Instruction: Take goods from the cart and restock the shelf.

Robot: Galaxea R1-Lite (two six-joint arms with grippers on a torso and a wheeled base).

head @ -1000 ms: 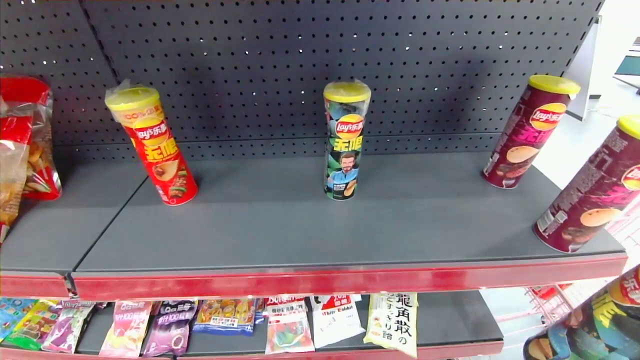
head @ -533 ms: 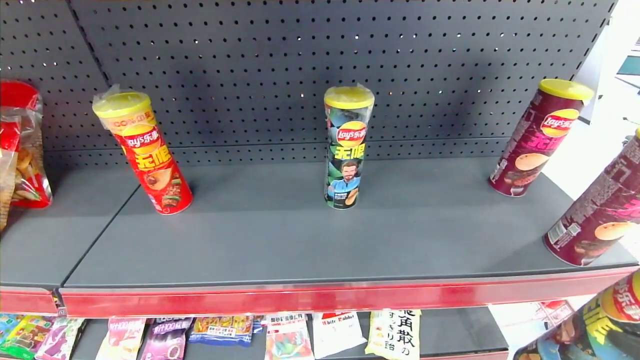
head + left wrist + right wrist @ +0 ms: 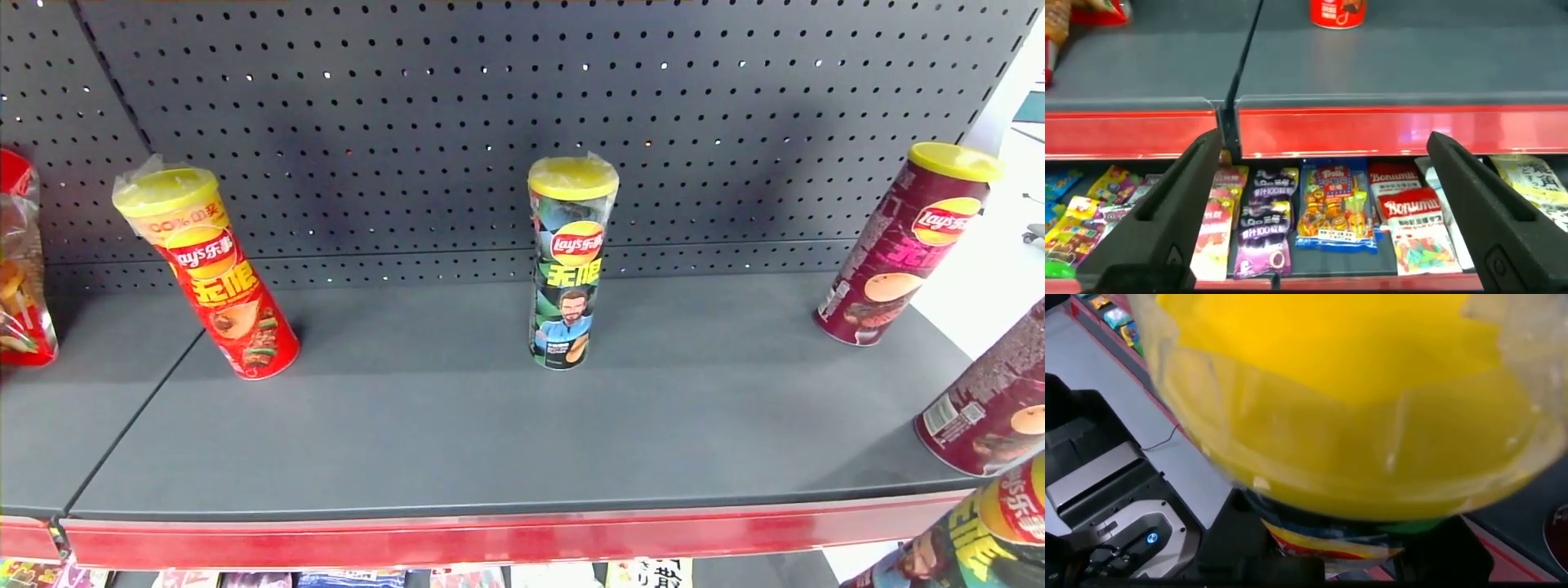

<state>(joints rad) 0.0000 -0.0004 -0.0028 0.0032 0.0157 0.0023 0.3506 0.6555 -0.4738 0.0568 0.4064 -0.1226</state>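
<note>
Grey shelf (image 3: 490, 441) bears chip cans (image 3: 569, 269); left fingers (image 3: 1167, 220) spread wide, right fingers (image 3: 1229, 543) clamp a yellow-lidded can (image 3: 1355, 392).

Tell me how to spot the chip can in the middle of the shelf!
Look at the big grey shelf with the red front edge, below the dark board full of holes. The can stands alone in the shelf's middle. It is green and blue with a man pictured on it; its neighbours are a red can and a maroon can.
</note>
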